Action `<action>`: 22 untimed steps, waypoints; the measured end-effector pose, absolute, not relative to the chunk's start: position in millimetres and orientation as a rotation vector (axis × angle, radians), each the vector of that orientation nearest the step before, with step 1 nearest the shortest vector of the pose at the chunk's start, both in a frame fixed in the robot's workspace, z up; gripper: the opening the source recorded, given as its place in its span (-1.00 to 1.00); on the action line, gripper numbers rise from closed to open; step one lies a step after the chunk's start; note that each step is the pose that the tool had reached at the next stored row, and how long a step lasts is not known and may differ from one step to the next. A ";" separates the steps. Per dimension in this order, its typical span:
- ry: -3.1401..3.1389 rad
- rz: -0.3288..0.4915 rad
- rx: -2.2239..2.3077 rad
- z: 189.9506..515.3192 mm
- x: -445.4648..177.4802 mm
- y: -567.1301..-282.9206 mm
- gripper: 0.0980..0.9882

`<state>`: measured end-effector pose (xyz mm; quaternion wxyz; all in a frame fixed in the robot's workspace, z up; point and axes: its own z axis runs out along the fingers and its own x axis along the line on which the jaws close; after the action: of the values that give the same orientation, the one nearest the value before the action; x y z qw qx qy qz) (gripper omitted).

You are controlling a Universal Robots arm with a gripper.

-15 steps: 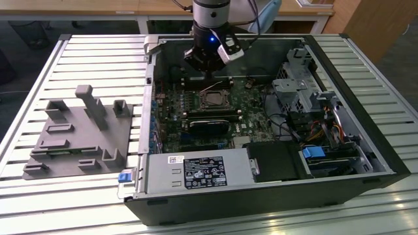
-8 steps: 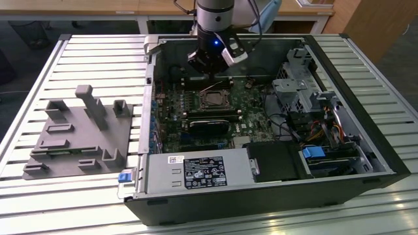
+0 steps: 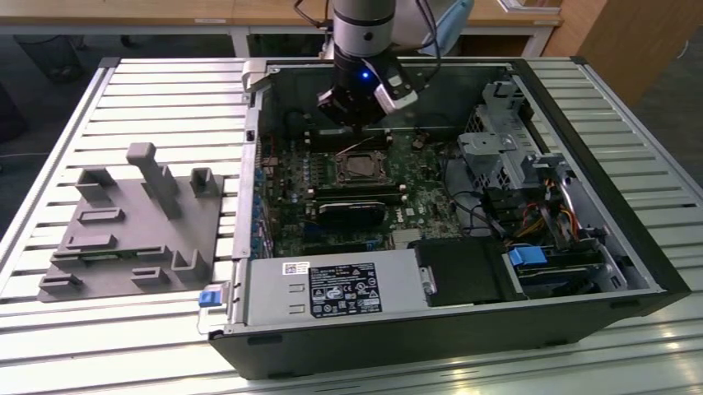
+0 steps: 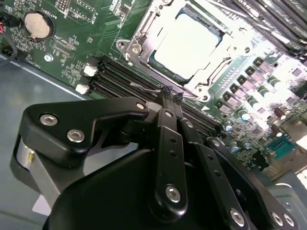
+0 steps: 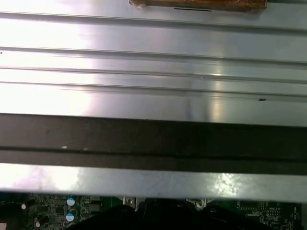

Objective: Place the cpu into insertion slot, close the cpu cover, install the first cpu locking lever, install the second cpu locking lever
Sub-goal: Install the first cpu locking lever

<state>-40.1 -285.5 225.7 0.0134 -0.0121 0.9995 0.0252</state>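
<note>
We see the black two-fingered gripper (image 4: 169,96) poised over the green motherboard (image 4: 81,38), fingers pressed together.
Just beyond its tips we find the silvery-grey square cpu (image 4: 189,43) seated in the black-rimmed insertion slot (image 3: 358,170), framed by the dull silver cpu cover (image 4: 144,40).

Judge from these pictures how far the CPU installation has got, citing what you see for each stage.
Done: the silvery-grey square cpu sits in the black-rimmed insertion slot, with the dull silver cpu cover frame lying closed around it. In hand: the black gripper is shut on a thin wire locking lever beside the socket. Left: at least one lever is not latched yet.
</note>
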 end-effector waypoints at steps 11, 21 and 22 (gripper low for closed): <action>3.114 0.078 -0.037 220.8 -31.1 -279.3 -0.98; 3.113 0.078 -0.010 213.8 -23.0 -279.2 -0.98; 3.113 0.078 -0.010 213.1 -23.0 -279.2 -0.98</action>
<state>-23.0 -279.2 213.1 0.0137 -0.0031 0.9996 0.0251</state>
